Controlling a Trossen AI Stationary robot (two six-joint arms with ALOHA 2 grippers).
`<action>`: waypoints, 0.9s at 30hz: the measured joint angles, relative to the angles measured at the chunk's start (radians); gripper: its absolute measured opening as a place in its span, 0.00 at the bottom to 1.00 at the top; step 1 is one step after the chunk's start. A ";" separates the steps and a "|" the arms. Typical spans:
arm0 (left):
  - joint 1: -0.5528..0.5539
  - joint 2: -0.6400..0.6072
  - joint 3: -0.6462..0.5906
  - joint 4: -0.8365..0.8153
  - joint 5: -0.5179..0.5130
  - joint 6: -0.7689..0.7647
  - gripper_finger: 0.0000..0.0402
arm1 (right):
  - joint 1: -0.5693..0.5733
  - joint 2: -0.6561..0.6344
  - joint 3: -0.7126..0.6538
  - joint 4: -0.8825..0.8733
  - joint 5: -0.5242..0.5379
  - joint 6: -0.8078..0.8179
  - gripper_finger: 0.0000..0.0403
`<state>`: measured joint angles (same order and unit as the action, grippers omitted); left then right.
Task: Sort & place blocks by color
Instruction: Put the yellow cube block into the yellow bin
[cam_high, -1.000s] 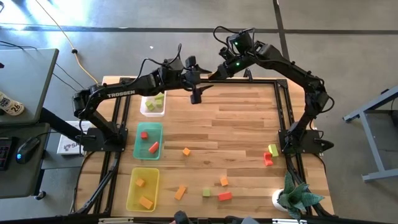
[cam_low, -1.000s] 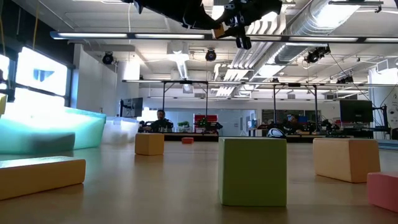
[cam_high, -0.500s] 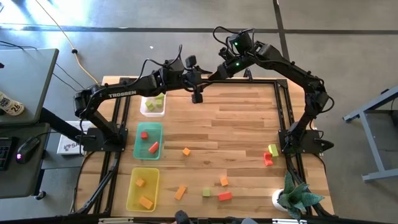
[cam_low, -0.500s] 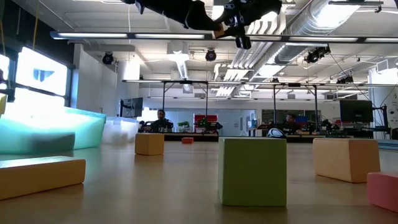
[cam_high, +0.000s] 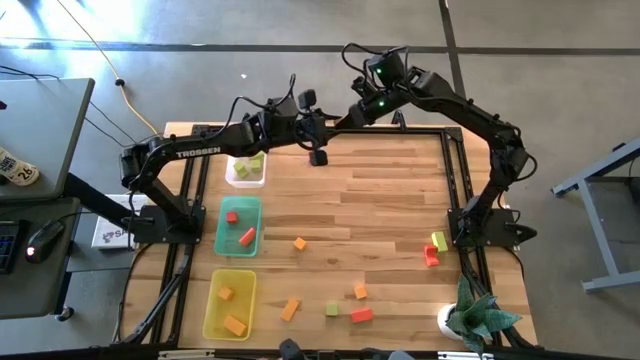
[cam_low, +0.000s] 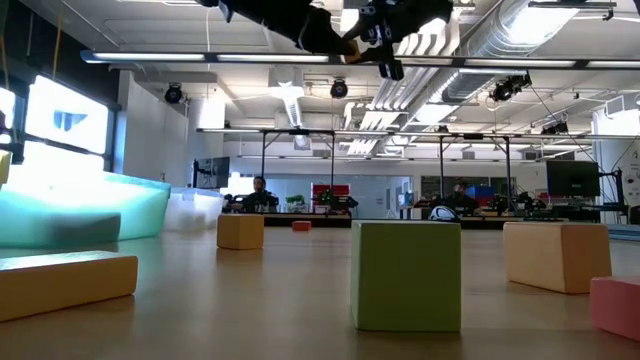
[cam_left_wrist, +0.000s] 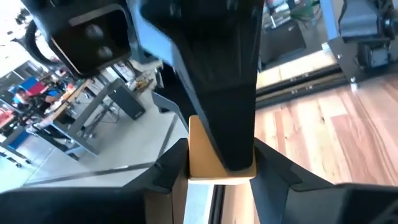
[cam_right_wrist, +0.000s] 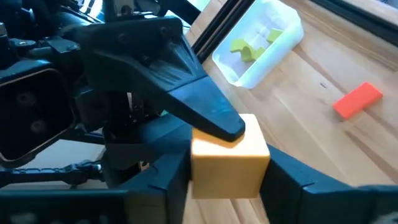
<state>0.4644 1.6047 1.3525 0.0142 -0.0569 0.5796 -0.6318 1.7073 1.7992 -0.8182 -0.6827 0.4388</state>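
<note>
So I've got both arms up over the far edge of the table, nose to nose. The left gripper (cam_left_wrist: 214, 177) has its fingers (cam_left_wrist: 168, 171) pinched on either side of an orange block (cam_right_wrist: 229, 163), and the right gripper (cam_right_wrist: 227, 171) has that same block between its own fingers (cam_right_wrist: 171, 165) too, but those are easing open. So one block, two grippers on it, held in the air well above the wood.

Just beside them on the table is the clear tray (cam_high: 245, 170) with a couple of yellow-green blocks (cam_high: 252, 162). Nearer me the green tray (cam_high: 238, 226) has two red blocks (cam_high: 246, 236), then the yellow tray (cam_high: 229, 304) has two orange ones. The rest are scattered loose on the near middle and right parts of the table (cam_high: 380, 200). There's a potted plant (cam_high: 472, 315) at the near right corner.
</note>
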 joint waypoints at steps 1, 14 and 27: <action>-0.003 0.000 0.000 -0.006 -0.002 0.000 0.27 | 0.000 0.000 0.000 0.000 0.008 -0.009 0.42; -0.084 -0.036 -0.001 -0.403 -0.165 -0.027 0.27 | -0.039 -0.001 0.000 0.001 0.024 -0.067 0.59; -0.234 -0.146 -0.001 -0.992 -0.082 -0.331 0.27 | -0.042 -0.001 0.000 -0.003 0.183 -0.179 0.59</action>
<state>0.2308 1.4586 1.3518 -0.9782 -0.1392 0.2486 -0.6743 1.7061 1.7992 -0.8207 -0.4999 0.2596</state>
